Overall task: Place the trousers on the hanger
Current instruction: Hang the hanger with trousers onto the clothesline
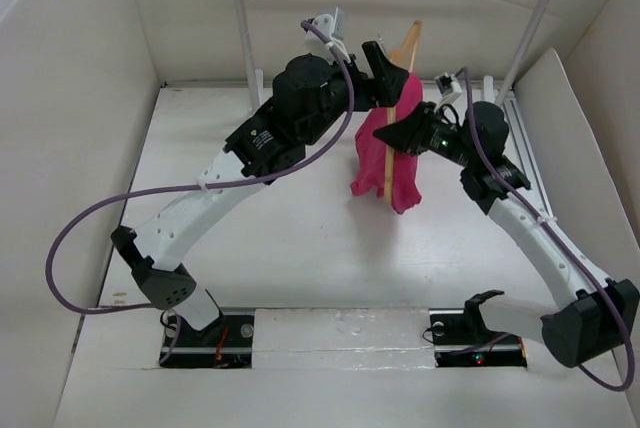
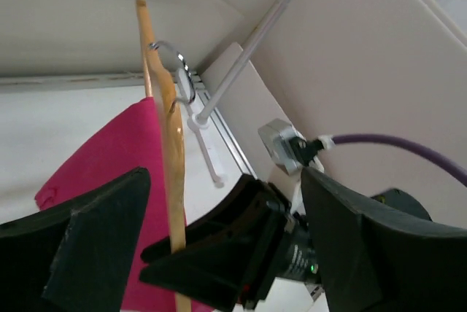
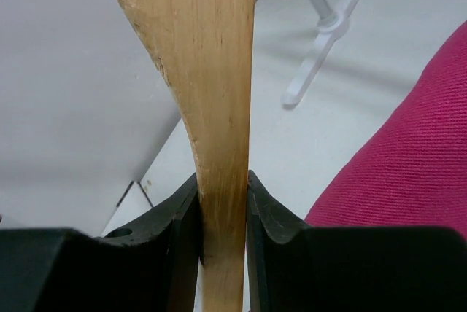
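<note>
Near the middle of the table's far edge, the right gripper (image 3: pixel 222 203) clamps the hanger (image 1: pixel 410 48). Its long axis runs up and down. Trousers (image 1: pixel 375 163) drape over it. The left gripper (image 1: pixel 385 70) gapes wide beside it, holding nothing.

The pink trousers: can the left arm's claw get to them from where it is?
Probably yes. The left claw is open with the trousers right beside one finger. The hanger runs between its fingers, and the right claw, shut on the hanger, sits close, so they may crowd it a little.

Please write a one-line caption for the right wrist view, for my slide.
Right gripper shut on the wooden hanger, with the pink trousers beside it.
</note>
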`<act>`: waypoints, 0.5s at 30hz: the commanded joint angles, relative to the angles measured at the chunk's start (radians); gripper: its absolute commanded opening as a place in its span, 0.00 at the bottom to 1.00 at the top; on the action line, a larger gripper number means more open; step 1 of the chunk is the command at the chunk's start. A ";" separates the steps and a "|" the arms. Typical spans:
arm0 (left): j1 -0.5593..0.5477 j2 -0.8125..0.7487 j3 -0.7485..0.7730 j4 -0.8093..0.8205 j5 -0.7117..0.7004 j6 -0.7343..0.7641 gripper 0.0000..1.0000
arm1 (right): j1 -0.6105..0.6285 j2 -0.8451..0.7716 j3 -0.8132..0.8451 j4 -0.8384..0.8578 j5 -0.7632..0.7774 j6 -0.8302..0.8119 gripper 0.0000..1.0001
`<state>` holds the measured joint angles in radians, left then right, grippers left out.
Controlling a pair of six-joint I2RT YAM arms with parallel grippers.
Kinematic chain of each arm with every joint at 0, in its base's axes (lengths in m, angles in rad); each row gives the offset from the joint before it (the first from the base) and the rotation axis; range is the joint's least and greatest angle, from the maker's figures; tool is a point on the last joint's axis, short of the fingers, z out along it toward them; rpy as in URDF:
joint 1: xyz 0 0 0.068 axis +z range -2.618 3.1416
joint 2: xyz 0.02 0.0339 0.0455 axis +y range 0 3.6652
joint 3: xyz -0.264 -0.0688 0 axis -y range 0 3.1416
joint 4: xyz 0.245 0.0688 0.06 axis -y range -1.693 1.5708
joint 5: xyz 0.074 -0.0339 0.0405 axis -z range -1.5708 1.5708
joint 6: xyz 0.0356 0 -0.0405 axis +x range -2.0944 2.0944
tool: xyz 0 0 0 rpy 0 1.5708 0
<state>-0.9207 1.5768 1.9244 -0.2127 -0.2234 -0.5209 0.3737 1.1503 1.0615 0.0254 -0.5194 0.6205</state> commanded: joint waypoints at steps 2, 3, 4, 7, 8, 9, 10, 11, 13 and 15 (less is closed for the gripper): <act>0.002 -0.104 0.024 0.067 -0.005 0.051 0.90 | -0.102 0.000 0.164 0.231 -0.117 -0.032 0.00; 0.002 -0.116 0.012 0.067 -0.016 0.062 0.99 | -0.126 0.020 0.196 0.237 -0.151 -0.027 0.00; 0.014 -0.129 -0.007 0.068 -0.034 0.070 0.99 | -0.154 0.031 0.212 0.245 -0.172 -0.021 0.00; 0.042 -0.187 -0.117 0.079 -0.036 0.059 0.99 | -0.271 0.084 0.271 0.274 -0.244 0.004 0.00; 0.051 -0.214 -0.177 0.082 -0.034 0.061 0.99 | -0.321 0.101 0.284 0.290 -0.286 0.034 0.00; 0.051 -0.227 -0.204 0.082 -0.036 0.062 0.99 | -0.344 0.121 0.291 0.315 -0.304 0.057 0.00; 0.051 -0.241 -0.234 0.081 -0.043 0.061 0.99 | -0.364 0.150 0.302 0.394 -0.313 0.118 0.00; 0.051 -0.276 -0.327 0.081 -0.042 0.049 0.99 | -0.421 0.187 0.324 0.447 -0.338 0.167 0.00; 0.051 -0.290 -0.358 0.076 -0.047 0.042 0.99 | -0.433 0.230 0.347 0.513 -0.338 0.220 0.00; 0.051 -0.301 -0.429 0.052 -0.050 0.022 0.99 | -0.455 0.279 0.389 0.565 -0.363 0.249 0.00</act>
<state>-0.8684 1.2888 1.5711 -0.1493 -0.2638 -0.4835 -0.0570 1.4132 1.3296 0.2386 -0.8082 0.8013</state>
